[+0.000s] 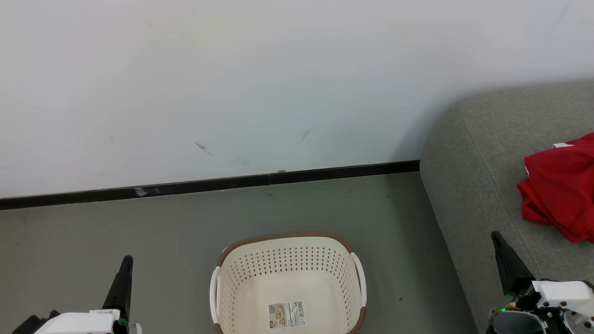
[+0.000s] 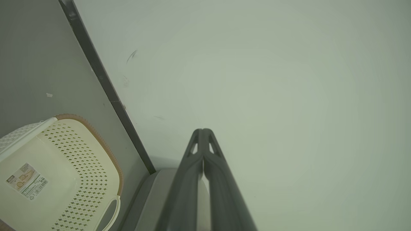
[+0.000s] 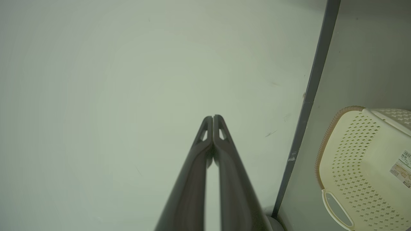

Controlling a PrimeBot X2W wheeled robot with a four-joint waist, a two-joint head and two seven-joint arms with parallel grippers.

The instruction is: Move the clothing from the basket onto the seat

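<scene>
Well, the red clothing (image 1: 559, 190) lies in a rumpled heap on the grey seat (image 1: 473, 185), out at about three o'clock from where the robot looks. The heap runs off the edge of sight, so I can't tell whether it is one garment or two; a bit of white shows at its top.

The basket (image 1: 287, 260) stands on the grey floor (image 1: 139, 232) at six o'clock, well apart from the clothing and just left of the seat's rounded corner. Its cream bottom is bare, with a paper label (image 1: 287, 314) stuck to it, and its white handles (image 1: 360, 278) sit at either side under the brown rim.

The left gripper (image 1: 127, 260) hangs at seven o'clock, left of the basket, its two dark fingers (image 2: 192, 166) pressed together on nothing. The right gripper (image 1: 496, 236) is at five o'clock above the seat's front, likewise closed and holding nothing, short of the clothing. From their wrists both the left gripper (image 2: 203, 131) and the right gripper (image 3: 213, 118) point at the pale wall (image 1: 278, 69) above the black skirting board (image 1: 232, 183).
</scene>
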